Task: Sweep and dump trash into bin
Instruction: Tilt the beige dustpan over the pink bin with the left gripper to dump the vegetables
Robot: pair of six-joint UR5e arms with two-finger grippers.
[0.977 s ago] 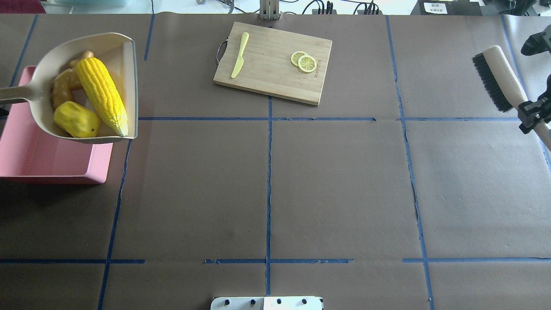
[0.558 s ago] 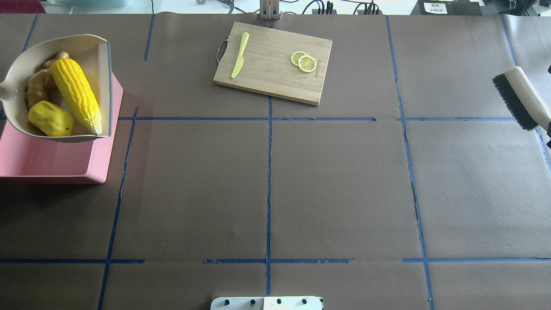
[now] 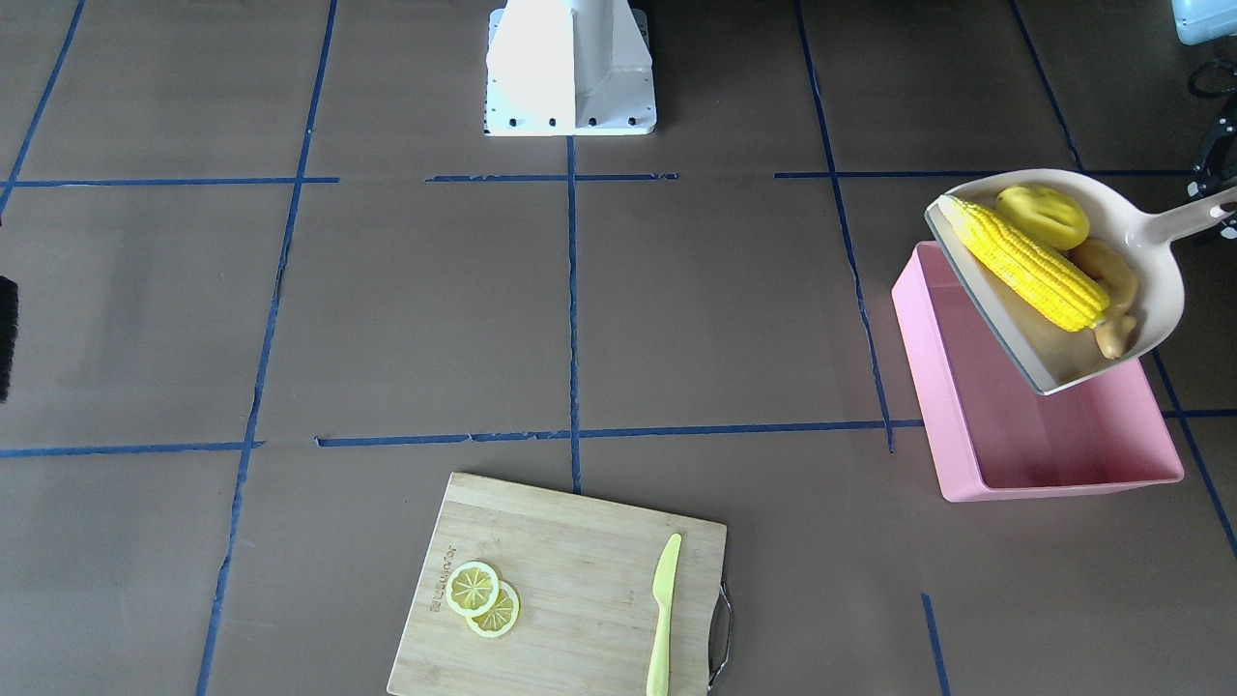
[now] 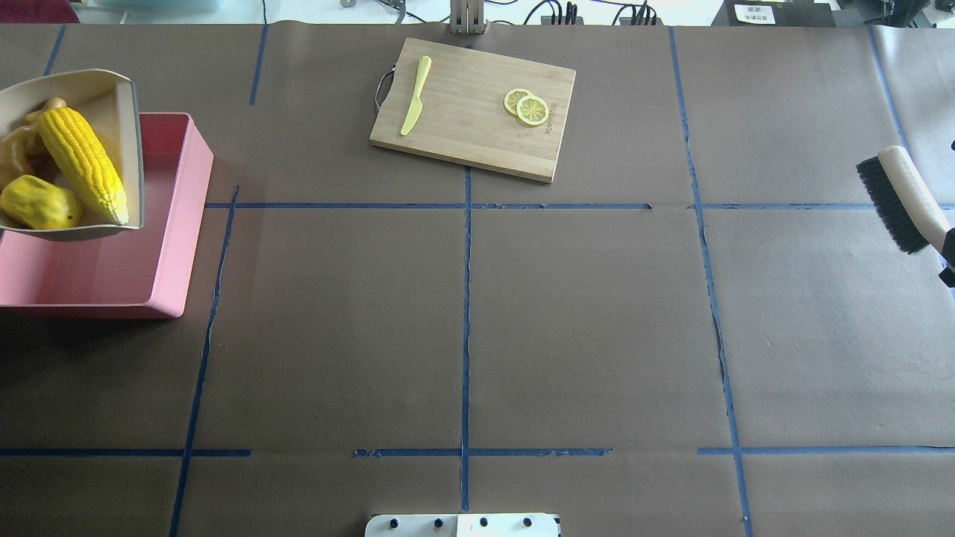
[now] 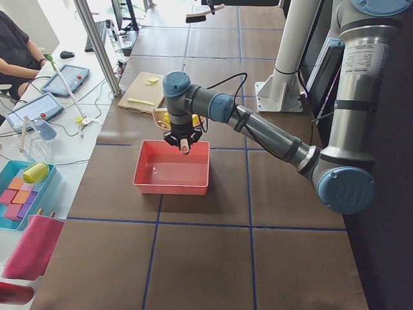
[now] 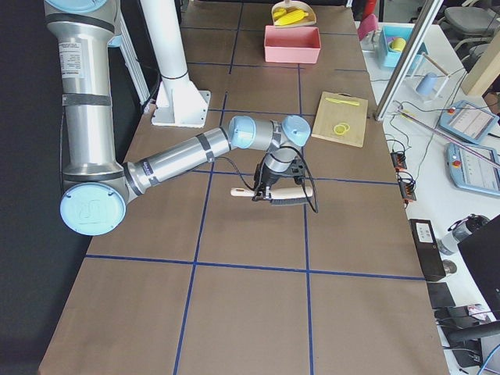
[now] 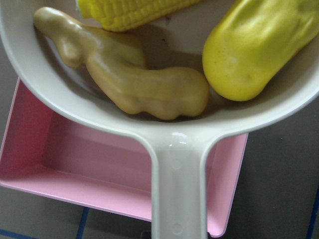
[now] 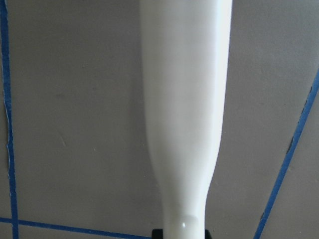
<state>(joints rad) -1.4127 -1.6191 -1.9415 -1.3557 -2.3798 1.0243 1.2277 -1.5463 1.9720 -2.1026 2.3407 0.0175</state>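
My left gripper (image 3: pixel 1222 205) is shut on the handle of a cream dustpan (image 4: pixel 125 97) and holds it in the air over the far part of the pink bin (image 4: pixel 173 224). The pan carries the trash: a long yellow corn cob (image 4: pixel 82 164), a rounded yellow lump (image 4: pixel 37 203) and a tan ginger root (image 4: pixel 13 149). The left wrist view shows the ginger root (image 7: pixel 134 79) and lump (image 7: pixel 254 50) in the pan, with the bin (image 7: pixel 75 164) below. The bin's floor looks bare. My right gripper (image 4: pixel 947 257) is shut on the handle of a black-bristled brush (image 4: pixel 899 194) at the table's right edge.
A wooden cutting board (image 4: pixel 477 127) lies at the far middle with a lime-green knife (image 4: pixel 415 95) and two lemon slices (image 4: pixel 527 107) on it. Blue tape lines cross the brown table cover. The robot's base (image 3: pixel 570 68) stands at the near middle.
The dustpan with the trash has moved left, further over the bin and partly past the view's edge. The brush has moved right and a little toward the robot.
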